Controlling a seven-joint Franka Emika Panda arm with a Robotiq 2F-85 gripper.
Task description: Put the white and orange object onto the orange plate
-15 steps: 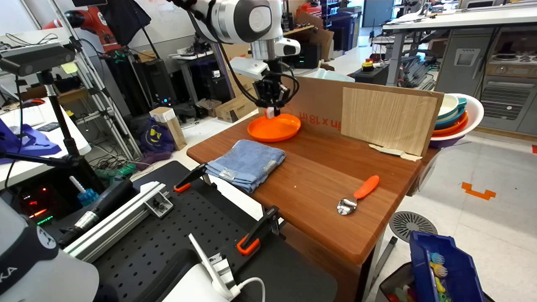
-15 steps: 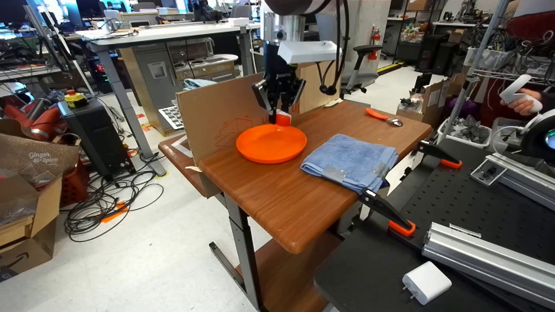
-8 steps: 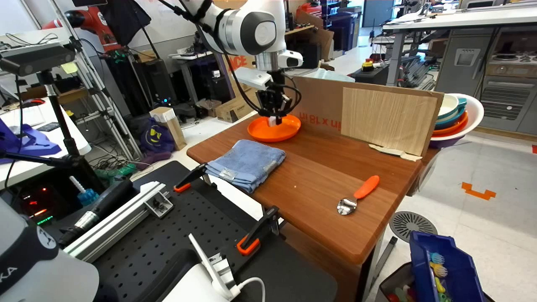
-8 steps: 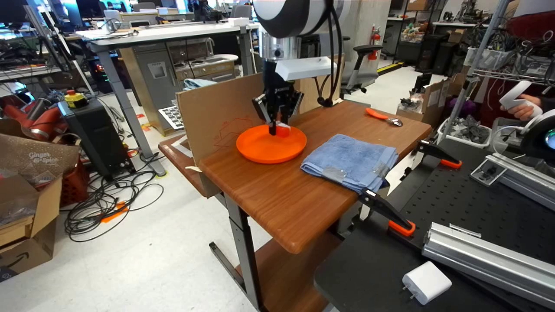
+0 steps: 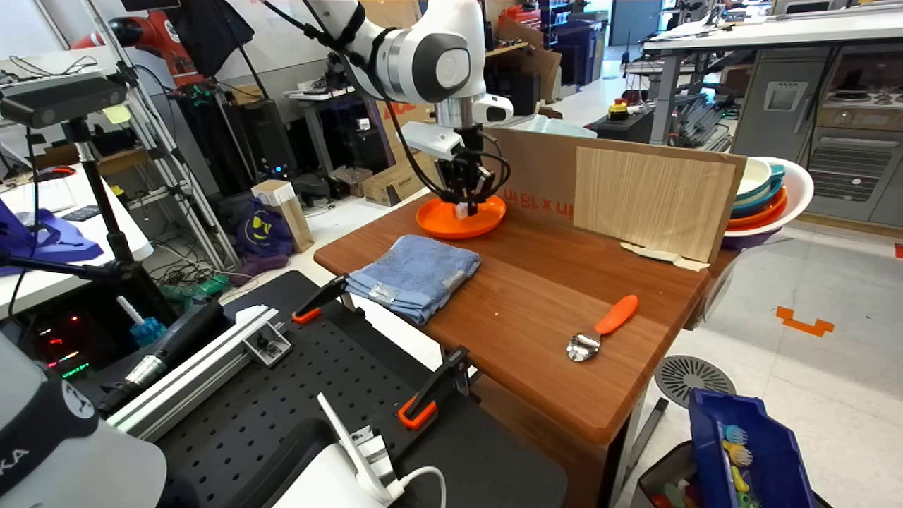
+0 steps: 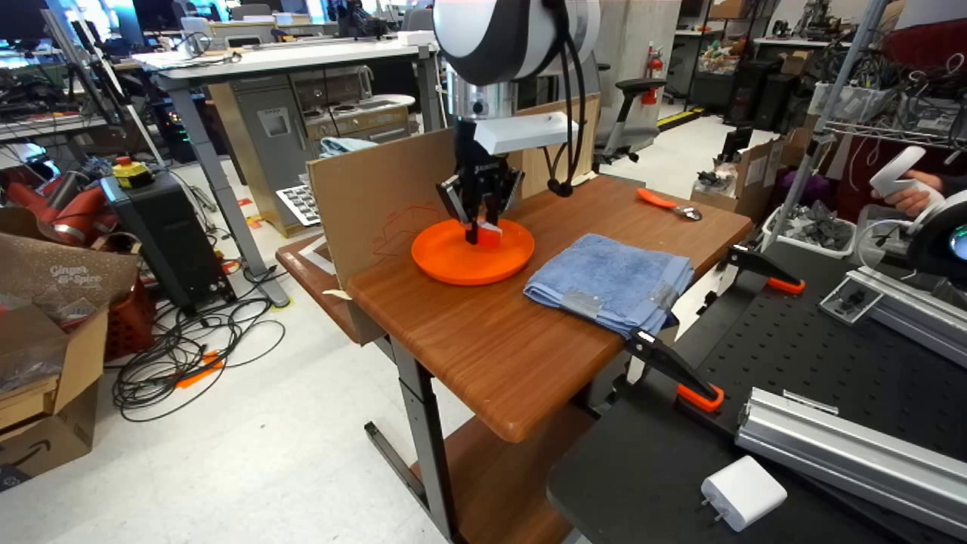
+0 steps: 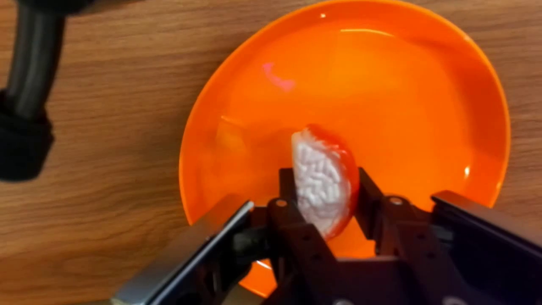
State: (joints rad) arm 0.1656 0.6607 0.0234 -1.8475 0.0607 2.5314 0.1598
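Observation:
The orange plate (image 6: 447, 261) lies flat on the wooden table and also shows in an exterior view (image 5: 439, 220) and in the wrist view (image 7: 402, 110). The white and orange object (image 7: 324, 182) is a half-round piece with a rough white face and a red-orange rounded edge. My gripper (image 7: 325, 185) is shut on it, one finger on its flat side and one on its rounded side. In an exterior view the gripper (image 6: 482, 231) holds the object (image 6: 489, 237) low over the plate's back part. I cannot tell whether the object touches the plate.
A folded blue towel (image 6: 610, 278) lies beside the plate. A metal scoop with an orange handle (image 5: 616, 315) lies farther along the table. A cardboard screen (image 5: 534, 169) stands along the table's edge close behind the plate. Black clamps (image 5: 441, 388) sit at the near edge.
My gripper has moved down with the white and orange object in it, from above the plate's back rim to low over the plate. The plate, towel and scoop have not moved.

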